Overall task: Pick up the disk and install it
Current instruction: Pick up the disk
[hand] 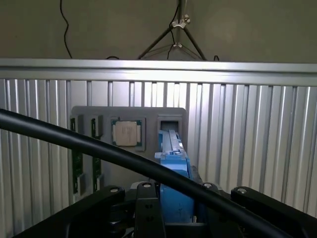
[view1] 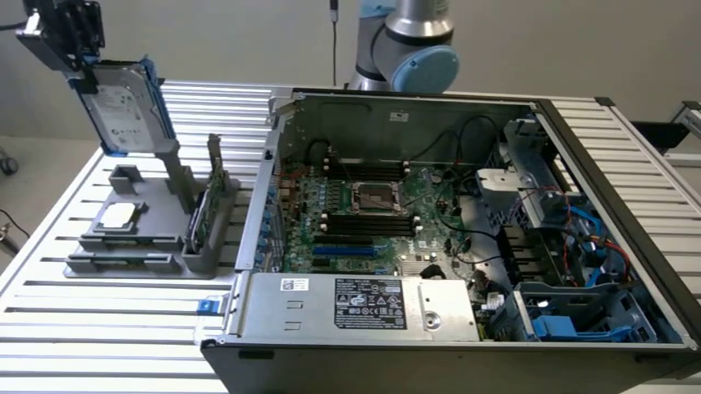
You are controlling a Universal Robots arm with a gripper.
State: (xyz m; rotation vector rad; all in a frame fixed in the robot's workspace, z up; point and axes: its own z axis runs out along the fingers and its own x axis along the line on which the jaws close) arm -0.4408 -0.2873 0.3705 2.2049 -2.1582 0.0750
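The gripper (view1: 84,75) pinched the disk (view1: 123,107) by its upper end, its jaws closed on the blue carrier (hand: 173,168). The disk hung upright at the exterior view's left, its lower end near the grey holder (view1: 110,263). A chip (view1: 117,215) and a green card (view1: 199,222) sat in that holder. An open computer case (view1: 438,365) stood beside it on the slatted table (view1: 98,336).

Bright, even light; glare on slatted table (hand: 158,74)
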